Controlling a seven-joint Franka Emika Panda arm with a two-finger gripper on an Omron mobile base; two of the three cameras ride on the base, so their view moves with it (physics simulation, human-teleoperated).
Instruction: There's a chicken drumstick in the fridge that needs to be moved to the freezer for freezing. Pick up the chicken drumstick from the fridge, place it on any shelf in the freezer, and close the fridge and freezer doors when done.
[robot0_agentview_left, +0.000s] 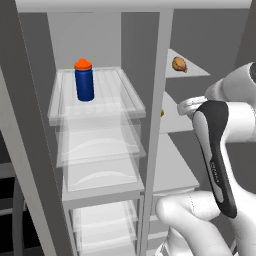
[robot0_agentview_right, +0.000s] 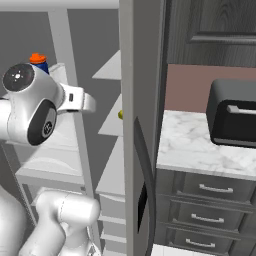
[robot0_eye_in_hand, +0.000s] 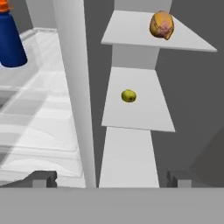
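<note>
The chicken drumstick (robot0_eye_in_hand: 161, 24) already lies on an upper opaque shelf (robot0_eye_in_hand: 131, 35) of the freezer (robot0_agentview_left: 175, 150), so the transfer looks done. The pincer (robot0_eye_in_hand: 111, 178) hangs released and empty, its tips spread wide, facing the freezer shelves (a tiny yellow-green item (robot0_eye_in_hand: 128, 96) sits one shelf lower). Both doors stand open; closing them remains.
</note>
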